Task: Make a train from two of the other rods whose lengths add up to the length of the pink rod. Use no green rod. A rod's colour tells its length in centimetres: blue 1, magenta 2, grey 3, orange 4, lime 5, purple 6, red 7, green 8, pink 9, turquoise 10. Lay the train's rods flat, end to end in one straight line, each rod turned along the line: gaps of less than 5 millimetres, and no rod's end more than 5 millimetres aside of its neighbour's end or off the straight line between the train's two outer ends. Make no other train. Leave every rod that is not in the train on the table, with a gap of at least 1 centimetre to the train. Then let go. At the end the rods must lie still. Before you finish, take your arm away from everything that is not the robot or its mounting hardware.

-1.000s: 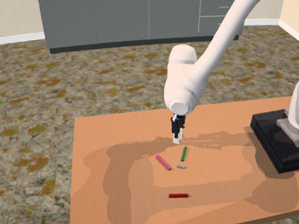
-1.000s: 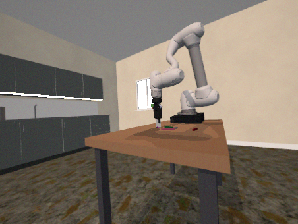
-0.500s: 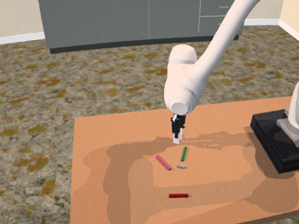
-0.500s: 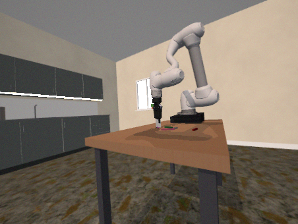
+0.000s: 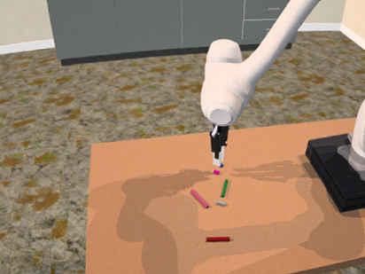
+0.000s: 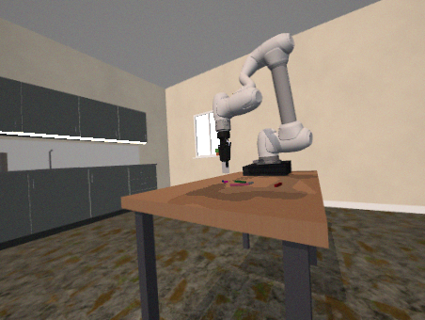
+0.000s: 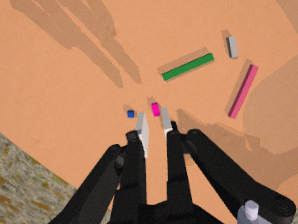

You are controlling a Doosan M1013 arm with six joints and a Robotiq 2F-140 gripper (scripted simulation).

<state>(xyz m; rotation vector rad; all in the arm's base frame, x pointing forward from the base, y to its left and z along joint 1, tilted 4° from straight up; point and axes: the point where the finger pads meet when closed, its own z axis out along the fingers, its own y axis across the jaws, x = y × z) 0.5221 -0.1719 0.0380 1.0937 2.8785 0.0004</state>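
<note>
My gripper (image 5: 218, 162) hangs a little above the table's far middle, fingers a narrow gap apart with nothing between them; it also shows in the wrist view (image 7: 153, 124). Just ahead of the fingertips lie a short magenta rod (image 5: 216, 172) (image 7: 156, 110) and a tiny blue rod (image 5: 222, 165) (image 7: 131, 113), a small gap apart. Nearer the front lie a green rod (image 5: 224, 188) (image 7: 188, 67), a pink rod (image 5: 199, 198) (image 7: 242, 91) and a small grey rod (image 5: 221, 204) (image 7: 232, 47). A red rod (image 5: 218, 239) lies alone toward the front edge.
The arm's black base (image 5: 346, 170) stands at the table's right side. The table's far edge runs just behind the gripper. Grey cabinets stand on the floor beyond.
</note>
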